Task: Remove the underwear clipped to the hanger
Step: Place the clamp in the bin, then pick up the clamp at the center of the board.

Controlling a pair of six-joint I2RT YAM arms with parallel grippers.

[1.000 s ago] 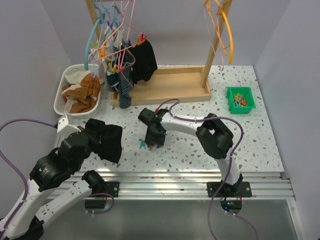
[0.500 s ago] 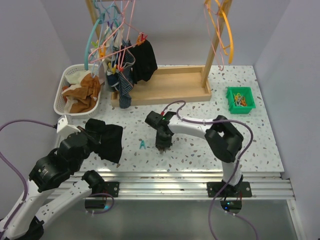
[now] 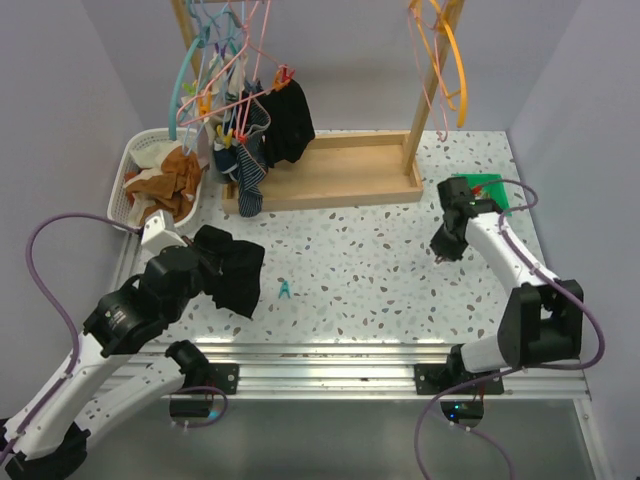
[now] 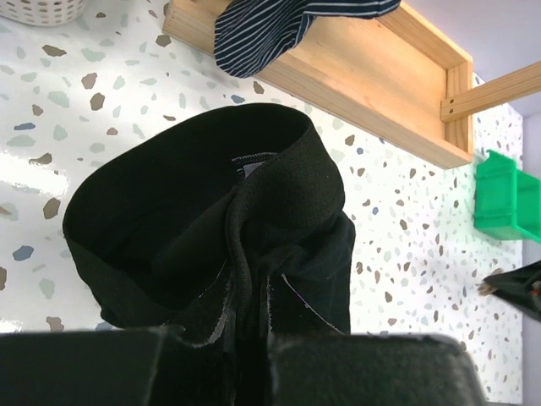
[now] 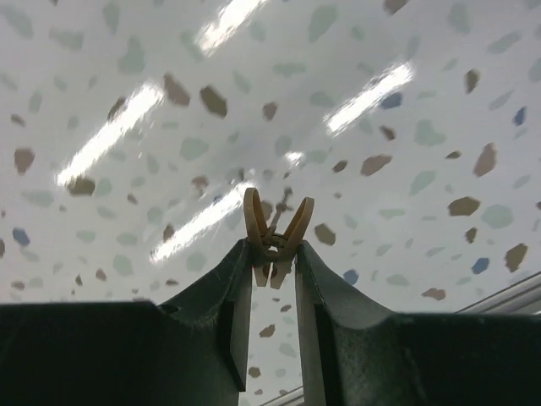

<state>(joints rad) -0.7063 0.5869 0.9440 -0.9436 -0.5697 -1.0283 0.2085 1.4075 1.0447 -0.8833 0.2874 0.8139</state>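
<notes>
One underwear (image 3: 235, 285) hangs limp from the clenched left gripper (image 4: 248, 334) above the table (image 3: 380, 280). Expect soft, light, sturdy cloth; grasp it bunched at the waistband. Right gripper (image 5: 275, 283) pinches a clip (image 5: 277, 222).

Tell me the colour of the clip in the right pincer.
Tan clip, best seen in the right wrist view.

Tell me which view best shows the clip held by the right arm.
Right wrist view: the tan clip sits pinched between the jaws, close and sharp. From the top external camera it is too small to make out at the right gripper. The left wrist view does not show it clearly.
</notes>
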